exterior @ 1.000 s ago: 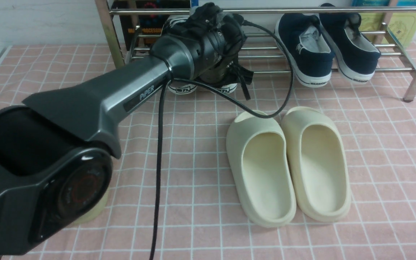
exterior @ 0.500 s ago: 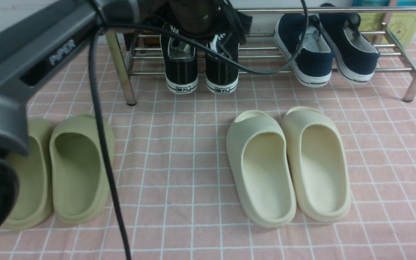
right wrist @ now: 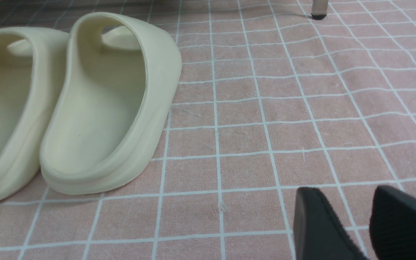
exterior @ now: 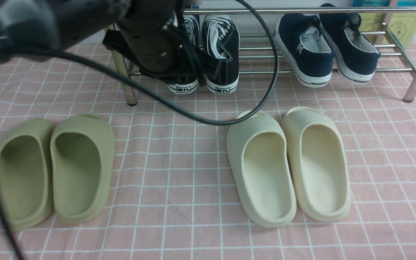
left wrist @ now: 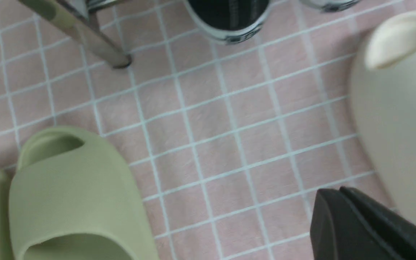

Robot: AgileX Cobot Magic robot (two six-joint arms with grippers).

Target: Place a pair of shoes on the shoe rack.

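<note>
Pulling back toward 10 o'clock, the left arm (exterior: 150, 39) had uncovered the green slides (exterior: 81, 162) at 8 o'clock. It had left the pair of shoes (exterior: 220, 50) heels-out on the shoe rack (exterior: 258, 72) at 12 o'clock, so the placing looked done. Its wrist still hid part of the left one. The left gripper (left wrist: 338, 202) seemed pinched together and empty. Its cable (exterior: 193, 117) sagged over the counter (exterior: 179, 155) toward the cream slides (exterior: 262, 166) at 5 o'clock and might snag. Navy slip-ons (exterior: 309, 50) occupied the rack at 1 o'clock. The right gripper (right wrist: 352, 202) hung narrowly parted, empty.
</note>
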